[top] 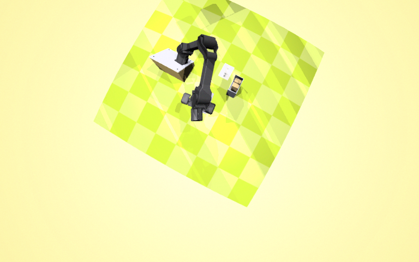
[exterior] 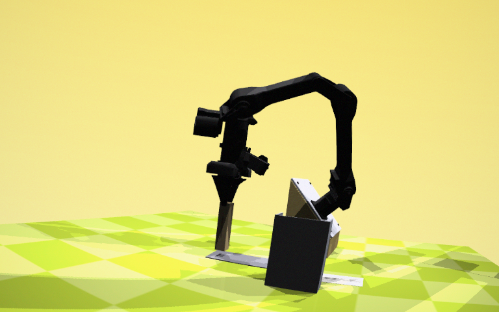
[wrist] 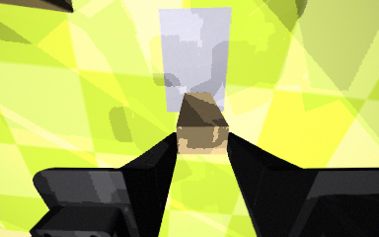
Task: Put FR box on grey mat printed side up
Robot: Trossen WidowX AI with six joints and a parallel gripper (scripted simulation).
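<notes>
While the black parallel-jaw gripper is closed on a tall tan cardboard box, held upright by the near edge of the flat grey mat, the pick looks done. Code not readable, so can't confirm FR. Left: lay it printed side up, release, back off. Dark grey open-top bin, right of it: two tan boxes standing inside.
</notes>
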